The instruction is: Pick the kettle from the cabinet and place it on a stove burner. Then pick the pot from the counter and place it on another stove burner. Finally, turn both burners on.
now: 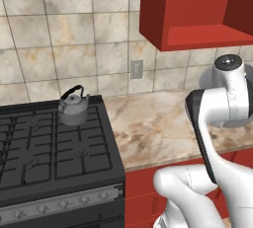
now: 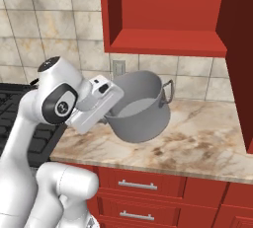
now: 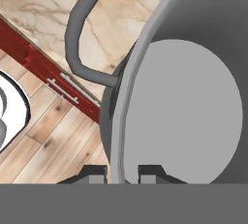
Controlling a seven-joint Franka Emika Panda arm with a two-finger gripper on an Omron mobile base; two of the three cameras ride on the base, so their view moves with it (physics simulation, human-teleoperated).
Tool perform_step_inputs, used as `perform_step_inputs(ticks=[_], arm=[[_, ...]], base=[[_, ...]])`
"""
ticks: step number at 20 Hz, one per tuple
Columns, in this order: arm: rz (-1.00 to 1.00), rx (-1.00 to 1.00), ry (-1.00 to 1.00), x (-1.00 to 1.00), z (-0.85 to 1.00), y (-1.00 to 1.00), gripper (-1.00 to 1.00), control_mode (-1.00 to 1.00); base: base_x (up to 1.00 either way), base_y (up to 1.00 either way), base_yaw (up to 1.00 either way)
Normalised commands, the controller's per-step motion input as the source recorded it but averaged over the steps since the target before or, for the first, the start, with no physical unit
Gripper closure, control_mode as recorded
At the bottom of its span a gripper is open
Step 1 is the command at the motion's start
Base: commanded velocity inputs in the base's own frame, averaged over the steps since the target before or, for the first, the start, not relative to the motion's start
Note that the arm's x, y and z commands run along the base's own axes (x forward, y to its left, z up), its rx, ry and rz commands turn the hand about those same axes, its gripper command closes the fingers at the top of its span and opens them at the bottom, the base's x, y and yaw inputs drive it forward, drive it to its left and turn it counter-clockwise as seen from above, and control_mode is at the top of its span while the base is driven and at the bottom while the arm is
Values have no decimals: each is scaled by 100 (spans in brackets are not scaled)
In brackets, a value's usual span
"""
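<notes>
The kettle (image 1: 74, 107) sits upright on a rear burner (image 1: 79, 123) at the right side of the black cooktop (image 1: 49, 148), so the step in hand looks like the carrying of the pot (image 2: 138, 111) to a second burner. In the right base view the pot hangs in the air above the counter (image 2: 197, 143), below the cabinet (image 2: 163, 19), and it does not touch the marble. The gripper (image 3: 122, 172) is pinching the pot's rim: in the hand view one dark fingertip stands outside the wall and the other inside it, with the thin wall between them. The pot is tilted strongly; its mouth opens upward and toward the robot's left, so its axis from bottom to mouth leans far from vertical. One side handle (image 2: 168, 93) points away to the right, toward the tiled wall (image 2: 49, 29). To do this step well, I think the arm should travel slowly to the left, because a rim grip is off-centre and the pot may swing or slip. It should bring the pot level before lowering, choose a grate section well apart from the kettle, and set the bottom flat.
</notes>
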Motion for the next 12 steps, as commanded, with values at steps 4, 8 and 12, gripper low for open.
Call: perform_step_inputs(ticks=[4,8,12], arm=[[0,-3,10,-33,21,27,100,-100],[0,0,24,-5,4,28,100,-100],[1,0,4,0,-2,6,100,-100]], base=[[0,0,0],[0,0,0],[0,0,0]])
